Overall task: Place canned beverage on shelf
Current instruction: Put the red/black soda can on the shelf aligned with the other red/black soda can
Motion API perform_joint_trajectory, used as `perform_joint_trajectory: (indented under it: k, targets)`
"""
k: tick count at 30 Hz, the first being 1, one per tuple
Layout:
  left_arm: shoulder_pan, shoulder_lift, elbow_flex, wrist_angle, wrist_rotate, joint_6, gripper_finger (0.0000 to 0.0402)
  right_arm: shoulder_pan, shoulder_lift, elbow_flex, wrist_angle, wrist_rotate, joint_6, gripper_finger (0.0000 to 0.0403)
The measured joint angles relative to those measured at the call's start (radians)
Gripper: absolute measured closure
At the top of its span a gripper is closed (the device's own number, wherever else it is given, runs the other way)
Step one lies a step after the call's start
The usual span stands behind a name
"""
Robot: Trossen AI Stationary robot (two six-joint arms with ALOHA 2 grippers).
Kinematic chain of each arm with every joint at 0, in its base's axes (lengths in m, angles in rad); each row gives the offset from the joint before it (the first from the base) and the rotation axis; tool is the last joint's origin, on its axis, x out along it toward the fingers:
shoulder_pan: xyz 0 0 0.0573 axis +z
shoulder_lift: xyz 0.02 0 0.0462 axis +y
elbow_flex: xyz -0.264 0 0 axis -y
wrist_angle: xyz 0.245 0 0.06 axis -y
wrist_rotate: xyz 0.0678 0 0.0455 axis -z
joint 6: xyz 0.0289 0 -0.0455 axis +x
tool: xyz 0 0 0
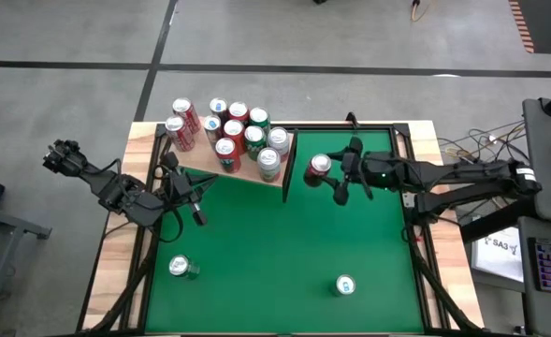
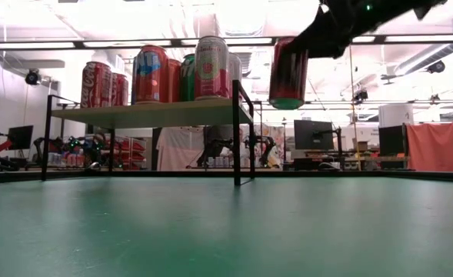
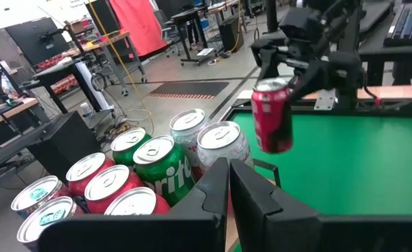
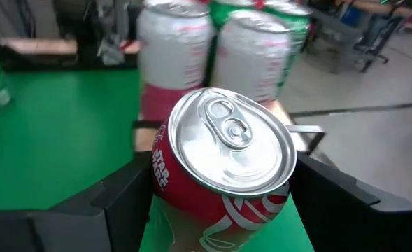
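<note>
- The right gripper [image 1: 324, 174] has its jaws spread wide around a red cola can [image 1: 319, 168], holding it in the air just beside the shelf's [image 1: 221, 175] dark end panel.
- The shelf carries a cluster of upright cans [image 1: 238, 136].
- The left gripper [image 1: 193, 198] waits near the shelf's front edge, jaws fully closed and empty.
- Two more cans [image 1: 181, 268] stand on the green counter [image 1: 284, 253].

Overhead, table-level and two wrist cameras all see the shelf [image 1: 247, 170].
</note>
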Motion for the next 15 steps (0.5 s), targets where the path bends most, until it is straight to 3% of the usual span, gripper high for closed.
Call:
perform_joint_trajectory:
  k: [9, 15]
  targets:
    - [0.000, 0.000, 0.000, 0.023, 0.004, -0.027, 0.0402, 0.172, 0.138, 0.186, -0.069, 0.007, -0.012, 0.0123]
    - [0.000, 0.004, -0.001, 0.028, 0.093, -0.064, 0.0402, 0.241, 0.283, 0.325, -0.070, 0.009, -0.027, 0.0123]
